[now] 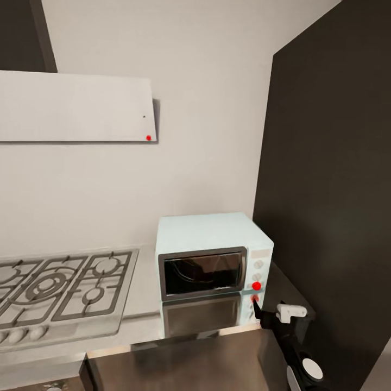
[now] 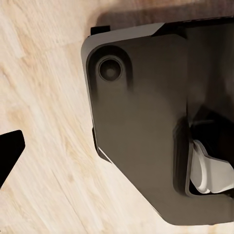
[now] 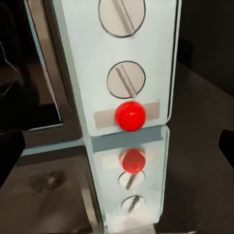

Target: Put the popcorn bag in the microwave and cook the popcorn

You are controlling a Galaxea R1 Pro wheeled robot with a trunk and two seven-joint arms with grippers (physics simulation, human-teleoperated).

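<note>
The pale blue microwave (image 1: 212,255) stands on the glossy grey countertop (image 1: 142,320) with its dark glass door shut. On its side panel, two knobs sit above a red round light (image 3: 130,116), which is mirrored in the worktop. My right gripper (image 1: 258,310) is low in front of that panel, close to it, and open (image 3: 117,146), with one dark fingertip (image 3: 9,153) at each side and nothing between them. The left gripper (image 2: 117,146) hangs open over a wooden floor beside my dark base (image 2: 141,131). The popcorn bag is out of view; I cannot make it out through the glass.
A steel gas hob (image 1: 60,288) lies left of the microwave, with a white hood (image 1: 76,106) above it. A tall dark cabinet (image 1: 331,190) stands close against the microwave's right side. A dark glossy surface (image 1: 190,358) lies at the counter's front edge.
</note>
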